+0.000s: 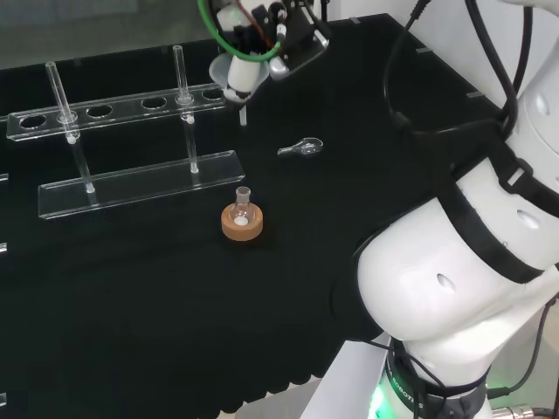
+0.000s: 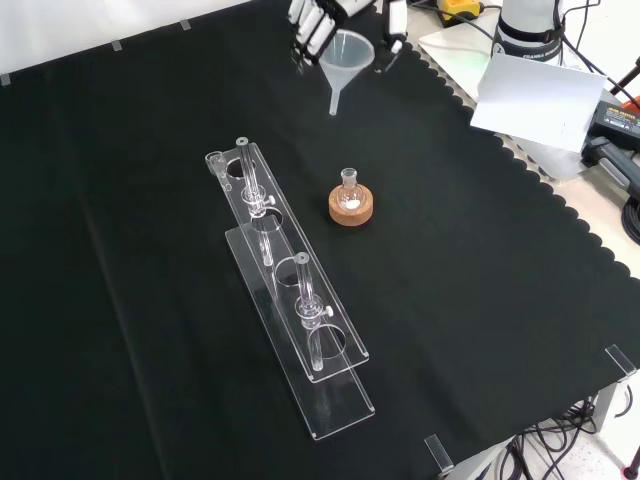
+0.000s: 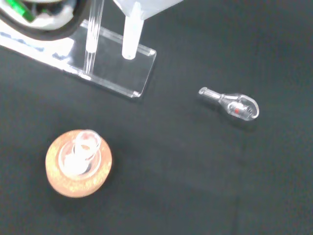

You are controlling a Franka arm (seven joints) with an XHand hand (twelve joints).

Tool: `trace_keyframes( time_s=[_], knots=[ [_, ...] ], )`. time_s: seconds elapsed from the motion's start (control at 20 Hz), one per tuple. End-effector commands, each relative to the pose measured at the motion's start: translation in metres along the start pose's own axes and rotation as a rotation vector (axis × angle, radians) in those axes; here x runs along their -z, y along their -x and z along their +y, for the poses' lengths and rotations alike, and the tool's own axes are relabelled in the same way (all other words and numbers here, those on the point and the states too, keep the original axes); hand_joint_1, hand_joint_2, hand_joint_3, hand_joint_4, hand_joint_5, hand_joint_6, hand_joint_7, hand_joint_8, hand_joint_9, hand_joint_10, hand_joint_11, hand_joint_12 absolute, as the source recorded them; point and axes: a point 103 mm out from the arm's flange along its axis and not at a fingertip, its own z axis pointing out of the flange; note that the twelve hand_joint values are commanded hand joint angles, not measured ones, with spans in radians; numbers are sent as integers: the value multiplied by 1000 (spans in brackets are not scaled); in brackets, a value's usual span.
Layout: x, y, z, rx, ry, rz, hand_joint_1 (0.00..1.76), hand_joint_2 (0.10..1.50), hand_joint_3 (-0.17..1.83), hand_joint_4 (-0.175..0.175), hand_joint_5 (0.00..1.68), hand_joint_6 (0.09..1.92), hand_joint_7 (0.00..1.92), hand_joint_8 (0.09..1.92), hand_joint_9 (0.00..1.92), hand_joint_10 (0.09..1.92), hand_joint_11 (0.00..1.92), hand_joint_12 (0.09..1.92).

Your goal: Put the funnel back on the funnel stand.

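A: What did the head view give you?

B: At the top centre the hand (image 1: 284, 35) held the funnel (image 1: 241, 77) in the air, fingers curled round its rim, spout down. It hung just past the right end of the clear rack (image 1: 131, 140), over the black cloth (image 1: 131, 305). The hand was partly cut off by the top edge. A small flask (image 1: 242, 208) sat in a cork ring (image 1: 242, 223) at the middle, and a little glass piece (image 1: 303, 148) lay on its side right of the rack.

A: And the front view?

B: The hand (image 2: 318, 22) entered at the top edge, mostly cropped; the funnel (image 2: 345, 60) hung below it, clear of the rack (image 2: 290, 300), which ran diagonally through the centre. The flask (image 2: 349, 190) in its ring (image 2: 351, 208) stood between them.

A: The wrist view?

B: The funnel (image 3: 132, 29) showed spout and lower cone, the rest cut off. Behind it was the rack's base (image 3: 117, 73). The ring (image 3: 78, 164), flask (image 3: 83, 147) and glass piece (image 3: 232, 104), with a red speck inside, lay on the cloth.
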Motion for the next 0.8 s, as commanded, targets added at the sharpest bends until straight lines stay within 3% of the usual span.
trace_keyframes(
  time_s=[0.05, 0.55, 0.8],
  knots=[
    [11, 6, 1, -14, 2, 17, 785, 642, 589, -31, 597, 210, 611, 642, 917, 416, 769, 1198],
    [34, 20, 27, -55, 51, 40, 786, 642, 590, -30, 591, 228, 610, 642, 916, 417, 770, 1200],
    [41, 27, 49, -53, 57, 63, 786, 641, 590, -29, 592, 238, 611, 642, 917, 417, 772, 1200]
  ],
)
